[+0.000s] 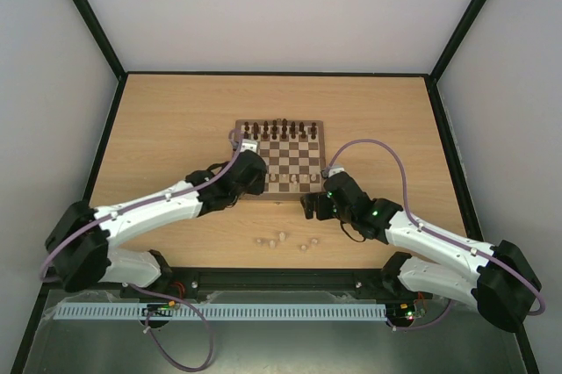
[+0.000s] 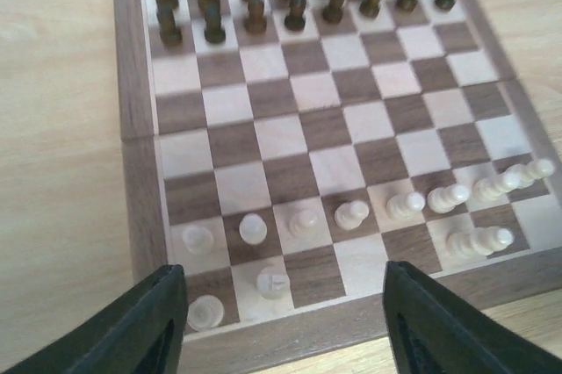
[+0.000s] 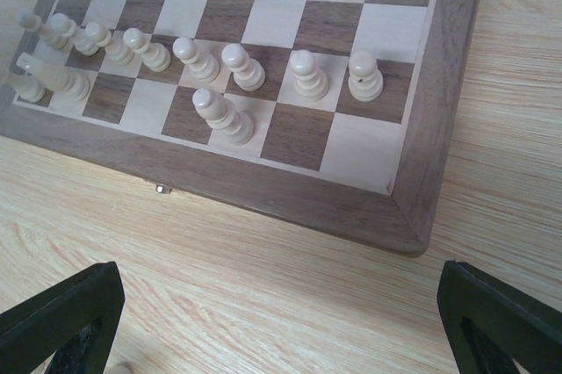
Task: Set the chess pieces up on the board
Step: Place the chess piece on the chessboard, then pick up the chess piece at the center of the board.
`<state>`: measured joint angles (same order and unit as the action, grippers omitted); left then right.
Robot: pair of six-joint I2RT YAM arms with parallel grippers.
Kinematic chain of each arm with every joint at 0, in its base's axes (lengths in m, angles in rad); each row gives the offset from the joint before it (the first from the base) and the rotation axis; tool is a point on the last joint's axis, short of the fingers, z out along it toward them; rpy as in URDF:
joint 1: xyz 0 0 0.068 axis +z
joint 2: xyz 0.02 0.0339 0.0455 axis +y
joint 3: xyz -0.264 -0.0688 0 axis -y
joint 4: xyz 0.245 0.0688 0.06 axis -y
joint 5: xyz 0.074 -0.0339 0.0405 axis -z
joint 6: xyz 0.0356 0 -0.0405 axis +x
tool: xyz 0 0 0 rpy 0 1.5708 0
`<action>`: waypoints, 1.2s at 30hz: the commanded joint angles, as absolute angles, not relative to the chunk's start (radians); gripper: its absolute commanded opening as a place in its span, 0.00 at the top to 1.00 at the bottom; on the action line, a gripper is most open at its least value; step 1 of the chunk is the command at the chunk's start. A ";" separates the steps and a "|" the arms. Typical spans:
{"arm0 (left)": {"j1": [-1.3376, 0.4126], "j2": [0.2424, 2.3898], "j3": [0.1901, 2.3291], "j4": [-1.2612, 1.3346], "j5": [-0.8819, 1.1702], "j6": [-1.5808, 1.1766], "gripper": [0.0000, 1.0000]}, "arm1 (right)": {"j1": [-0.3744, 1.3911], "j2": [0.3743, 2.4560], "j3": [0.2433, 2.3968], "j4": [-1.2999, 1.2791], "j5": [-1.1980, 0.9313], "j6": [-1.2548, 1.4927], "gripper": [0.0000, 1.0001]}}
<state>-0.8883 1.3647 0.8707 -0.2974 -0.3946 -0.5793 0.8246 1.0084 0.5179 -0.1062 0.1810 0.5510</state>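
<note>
**Fig. Back-row placement stage.** The board (image 1: 285, 160) was seen at centre frame on the bench (image 1: 176, 119), w/ dark pieces (image 1: 279, 131) ranked along its upper edge. A full row of pale pawns (image 2: 352, 214) was stood one row up from the board's lower edge. On the lowest row only three back-row pieces (image 2: 273, 282) were made out: two at lower left, one toward the right. Five loose pale pieces (image 1: 282, 237) were seen lying on the bench below the board, centre-bottom of the overhead view.

The left gripper (image 2: 283, 304) was held over the board's lower-left corner, jaws spread, nothing pinched btwn them. The right gripper (image 3: 281, 321) was hung over bare bench just below the board's lower-right corner, jaws spread wide, likewise empty.

Step judged: filling of the lowest row, approx. two-thirds of the pale set done. Next move, as judged: a gripper to be lowered onto one loose piece and closed on its narrow body w/o neighbours being knocked. The piece is then to be set upright on an empty lowest-row square.
</note>
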 commanded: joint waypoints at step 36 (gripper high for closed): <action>-0.894 0.958 0.560 0.100 -0.426 -0.460 0.01 | 0.823 0.861 0.446 -0.114 0.402 0.595 0.01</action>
